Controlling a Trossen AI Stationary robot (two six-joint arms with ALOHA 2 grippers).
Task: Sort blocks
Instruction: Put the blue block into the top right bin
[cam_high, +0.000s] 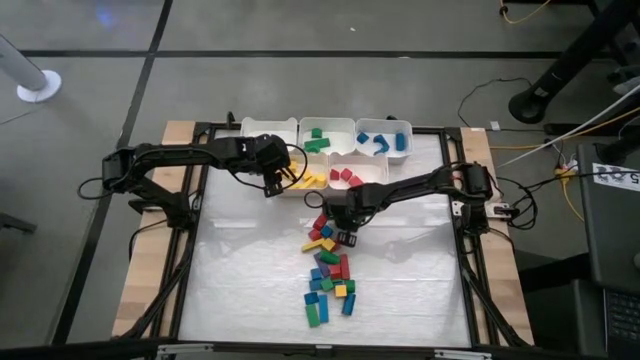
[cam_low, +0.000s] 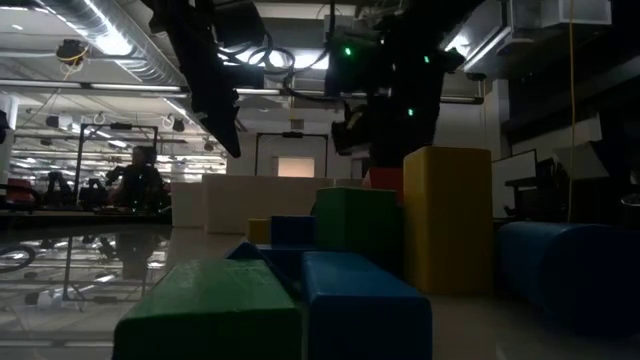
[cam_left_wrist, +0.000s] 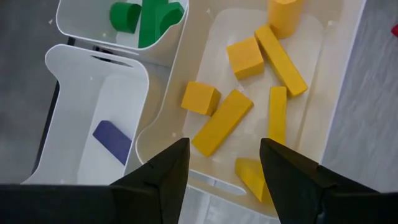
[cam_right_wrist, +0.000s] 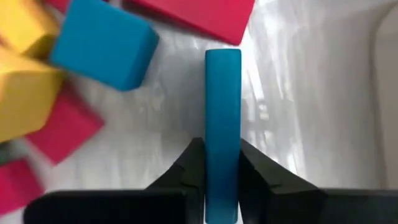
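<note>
Right gripper (cam_right_wrist: 214, 165) is clamping a long blue block (cam_right_wrist: 222, 124) between its fingers (cam_right_wrist: 186, 168), jaws pressed tight on both flat sides, block standing on edge and sticking out ahead of the tips. Just beside it a blue cube (cam_right_wrist: 102, 43) is lying among yellow and red blocks, and a red slab (cam_right_wrist: 199, 15) is sitting just past the held block's far end.

From overhead, the right gripper (cam_high: 343, 228) is working at the top of the loose pile of blocks (cam_high: 328, 275), which is trailing down the middle of the white table mat (cam_high: 420, 270).

Farther back, the left gripper (cam_high: 283, 178) is hovering over the yellow bin (cam_left_wrist: 336, 74), fingers (cam_left_wrist: 165, 171) spread well apart and gripping nothing. Below them yellow blocks (cam_left_wrist: 222, 121) are lying loose in that bin. Next to it, a bin with one purple block (cam_left_wrist: 112, 140), and past that a bin with green blocks (cam_left_wrist: 149, 15).

At the back edge the bin row is also showing blue blocks (cam_high: 382, 140) and red blocks (cam_high: 345, 176) in their own bins.

Low view: green, blue and yellow blocks are filling the foreground, an upright yellow block (cam_low: 447, 220) the tallest.
</note>
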